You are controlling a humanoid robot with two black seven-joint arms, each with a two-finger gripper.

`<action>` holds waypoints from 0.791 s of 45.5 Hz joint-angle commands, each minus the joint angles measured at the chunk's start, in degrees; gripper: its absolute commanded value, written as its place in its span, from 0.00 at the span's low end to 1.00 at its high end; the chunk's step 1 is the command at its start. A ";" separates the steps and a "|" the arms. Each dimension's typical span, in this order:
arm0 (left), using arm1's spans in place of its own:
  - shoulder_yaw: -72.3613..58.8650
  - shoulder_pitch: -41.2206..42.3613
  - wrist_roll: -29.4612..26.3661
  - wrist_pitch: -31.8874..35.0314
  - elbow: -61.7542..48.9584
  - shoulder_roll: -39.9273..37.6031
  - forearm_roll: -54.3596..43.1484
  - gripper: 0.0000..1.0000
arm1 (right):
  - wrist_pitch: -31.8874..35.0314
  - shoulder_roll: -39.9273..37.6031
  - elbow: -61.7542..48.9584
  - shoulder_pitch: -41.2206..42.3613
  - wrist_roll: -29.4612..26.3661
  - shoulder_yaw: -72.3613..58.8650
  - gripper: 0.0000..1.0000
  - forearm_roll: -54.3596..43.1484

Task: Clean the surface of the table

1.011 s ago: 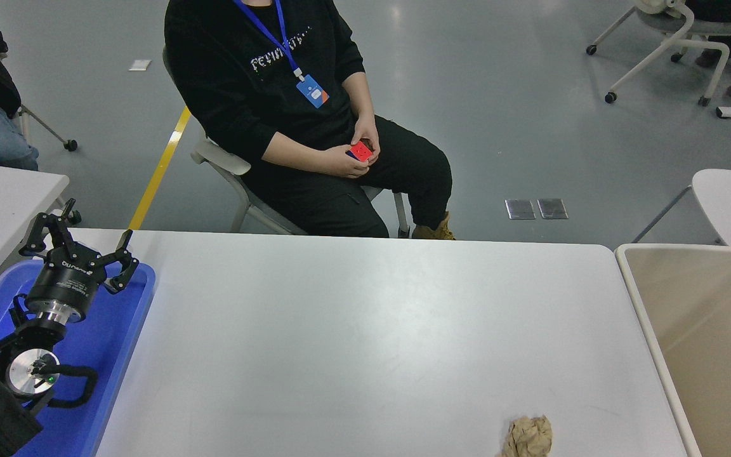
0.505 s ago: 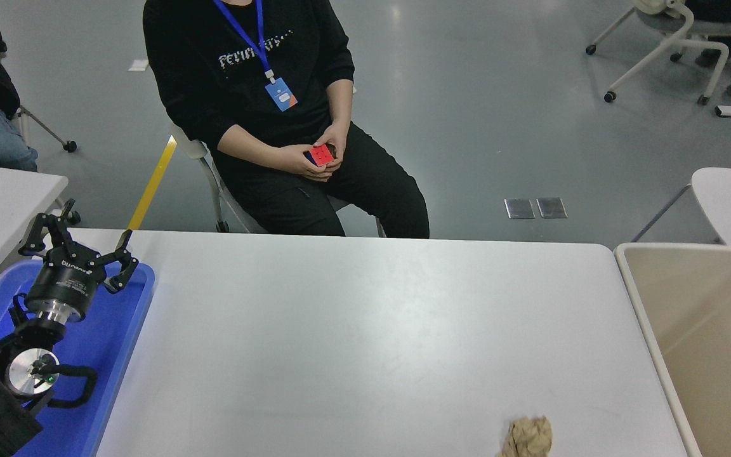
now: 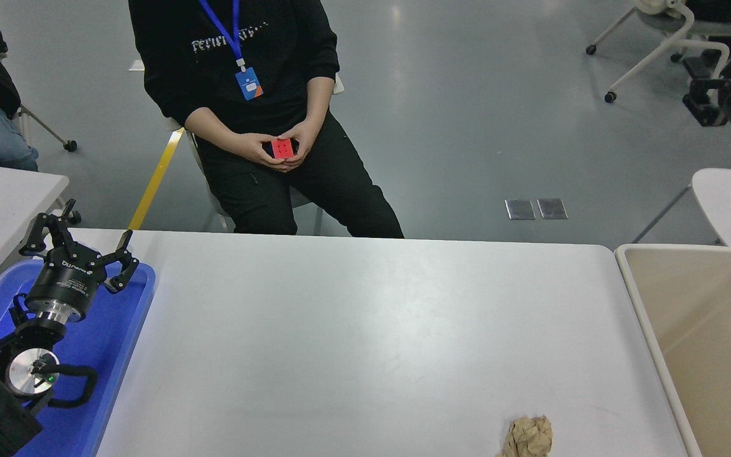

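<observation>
The table surface [image 3: 353, 330] is a wide white tabletop filling the middle of the head view. A crumpled brown paper ball [image 3: 529, 437] lies on it near the front edge, right of centre. My left gripper [image 3: 80, 244] is parked open and empty over a blue tray [image 3: 121, 330] at the lower left. My right gripper [image 3: 730, 95] is raised high at the picture's top right edge, above the floor and far from the paper ball; I cannot tell how its jaws stand.
A beige plastic bin [image 3: 648, 330] stands against the table's right end. A person in black sits at the far side holding a red cube [image 3: 282, 148]. A smaller white table [image 3: 4, 197] is at the left, and chairs at the back right.
My right gripper has come into view at the top right edge. The seated person has shifted to the left. The paper ball and my left arm have not moved.
</observation>
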 commanded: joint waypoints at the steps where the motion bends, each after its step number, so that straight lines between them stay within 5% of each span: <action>1: 0.00 0.00 0.00 0.00 0.00 0.00 0.00 1.00 | 2.34 3.57 1.42 -8.49 0.43 4.38 0.99 0.53; 36: 0.00 0.00 0.00 0.00 0.00 0.00 0.00 1.00 | 2.52 14.47 0.54 -22.38 5.97 12.82 0.99 -0.43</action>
